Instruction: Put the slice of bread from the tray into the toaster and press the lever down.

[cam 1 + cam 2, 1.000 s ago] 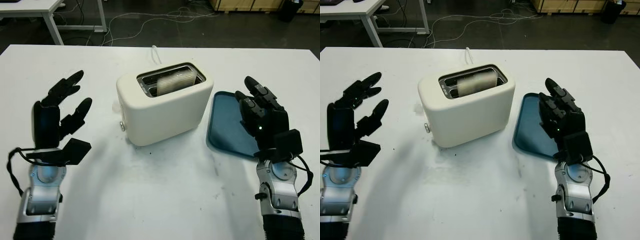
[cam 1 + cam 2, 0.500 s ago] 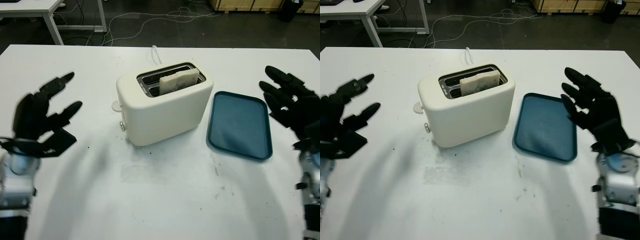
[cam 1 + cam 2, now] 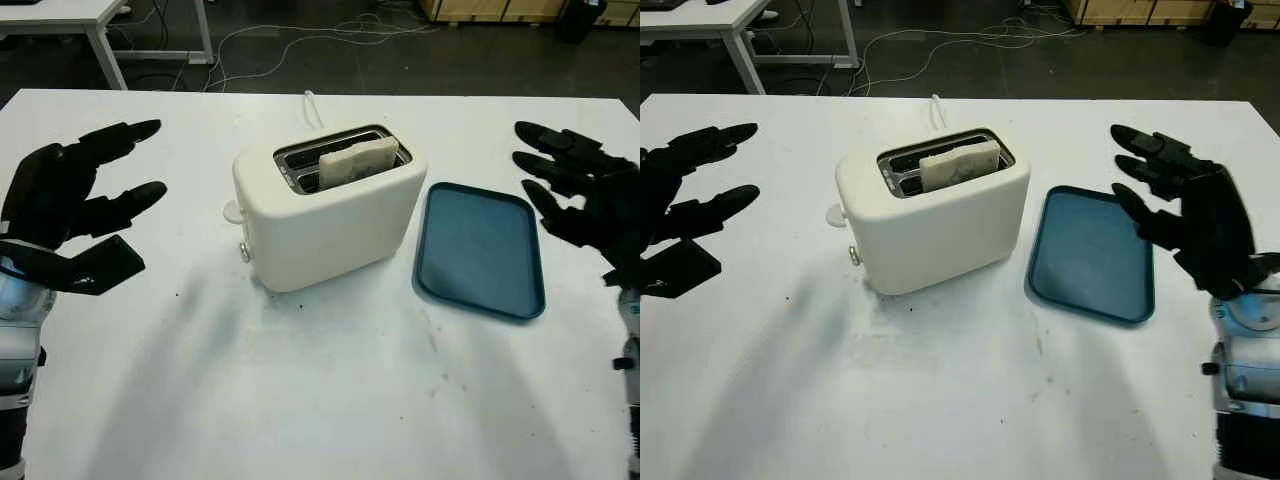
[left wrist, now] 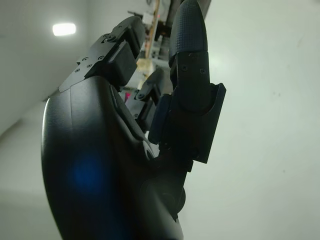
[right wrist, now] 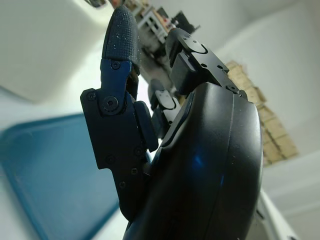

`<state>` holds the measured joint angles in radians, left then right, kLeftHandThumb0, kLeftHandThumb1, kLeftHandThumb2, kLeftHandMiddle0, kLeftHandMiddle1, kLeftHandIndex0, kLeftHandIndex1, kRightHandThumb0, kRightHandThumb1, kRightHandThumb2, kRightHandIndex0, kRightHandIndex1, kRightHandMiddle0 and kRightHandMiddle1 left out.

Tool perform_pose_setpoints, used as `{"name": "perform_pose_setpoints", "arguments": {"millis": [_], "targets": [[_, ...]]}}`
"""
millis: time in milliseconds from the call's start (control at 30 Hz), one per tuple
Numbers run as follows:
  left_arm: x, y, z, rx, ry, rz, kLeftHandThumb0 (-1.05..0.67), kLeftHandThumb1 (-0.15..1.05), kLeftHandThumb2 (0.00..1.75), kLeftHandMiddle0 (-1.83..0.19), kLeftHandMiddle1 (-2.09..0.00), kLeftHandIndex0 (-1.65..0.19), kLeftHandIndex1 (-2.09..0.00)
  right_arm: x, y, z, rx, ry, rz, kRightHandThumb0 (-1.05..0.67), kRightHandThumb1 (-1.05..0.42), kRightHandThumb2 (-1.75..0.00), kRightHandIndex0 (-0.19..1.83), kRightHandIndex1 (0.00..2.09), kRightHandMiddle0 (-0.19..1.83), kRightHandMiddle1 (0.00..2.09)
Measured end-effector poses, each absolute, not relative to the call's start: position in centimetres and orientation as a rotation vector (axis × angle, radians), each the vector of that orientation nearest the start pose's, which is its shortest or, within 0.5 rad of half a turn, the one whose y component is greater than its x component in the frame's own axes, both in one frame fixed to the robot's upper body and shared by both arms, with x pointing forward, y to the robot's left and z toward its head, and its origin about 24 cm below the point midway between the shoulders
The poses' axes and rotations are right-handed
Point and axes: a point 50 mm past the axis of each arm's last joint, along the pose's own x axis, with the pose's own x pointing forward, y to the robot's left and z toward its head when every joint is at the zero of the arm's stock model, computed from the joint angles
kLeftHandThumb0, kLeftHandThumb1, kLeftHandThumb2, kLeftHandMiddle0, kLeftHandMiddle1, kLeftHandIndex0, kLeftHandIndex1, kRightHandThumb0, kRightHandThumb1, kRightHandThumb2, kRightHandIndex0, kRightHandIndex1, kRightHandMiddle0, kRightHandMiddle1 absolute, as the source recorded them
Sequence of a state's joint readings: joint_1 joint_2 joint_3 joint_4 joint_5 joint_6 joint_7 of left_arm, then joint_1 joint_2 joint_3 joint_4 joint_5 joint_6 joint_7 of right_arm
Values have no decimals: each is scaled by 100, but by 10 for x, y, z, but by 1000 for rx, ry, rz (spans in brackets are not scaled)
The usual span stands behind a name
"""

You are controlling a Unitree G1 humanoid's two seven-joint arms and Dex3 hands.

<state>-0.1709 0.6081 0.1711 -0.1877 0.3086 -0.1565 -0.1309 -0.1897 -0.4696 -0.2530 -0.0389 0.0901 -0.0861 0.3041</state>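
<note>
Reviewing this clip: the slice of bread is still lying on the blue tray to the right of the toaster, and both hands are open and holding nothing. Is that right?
Not quite. The slice of bread is not on the blue tray; it stands in a slot of the toaster, as the left eye view shows. The rest holds: the tray sits to the right of the toaster, and the left hand and right hand are open, holding nothing.

White table (image 3: 300,400); floor cables (image 3: 300,35).

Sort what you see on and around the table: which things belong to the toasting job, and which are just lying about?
Job: bread in the toaster; empty tray; open left hand; open right hand.
Lying about: cables on the floor; desk; boxes.
</note>
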Motion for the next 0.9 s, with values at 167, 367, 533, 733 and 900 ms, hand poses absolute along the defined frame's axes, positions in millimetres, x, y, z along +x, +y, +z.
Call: {"name": "perform_pose_setpoints", "arguments": {"millis": [167, 367, 533, 733, 900], "targets": [[263, 226, 182, 948, -528, -72, -68, 92, 32, -71, -10, -64, -4, 277, -243, 138, -245, -336, 77, -64, -92, -43, 51, 0, 50, 0], [262, 216, 174, 974, -552, -120, -68, 92, 34, -69, -10, -65, -3, 280, -225, 120, -113, -310, 73, -61, -92, -46, 49, 1, 48, 0], [259, 216, 171, 1052, -551, -132, -63, 92, 34, -71, -44, -80, -8, 281, -221, 115, -82, -301, 63, -62, -92, -45, 48, 0, 48, 0], [252, 212, 177, 1173, -648, -197, -48, 92, 32, -74, -116, -105, -15, 280, -218, 111, -67, -293, 60, -60, -92, -48, 49, 0, 48, 0], [252, 213, 176, 1273, -694, -228, -45, 92, 24, -82, -140, -121, -22, 280, -218, 110, -65, -290, 58, -62, -92, -46, 49, 0, 48, 0]]}}
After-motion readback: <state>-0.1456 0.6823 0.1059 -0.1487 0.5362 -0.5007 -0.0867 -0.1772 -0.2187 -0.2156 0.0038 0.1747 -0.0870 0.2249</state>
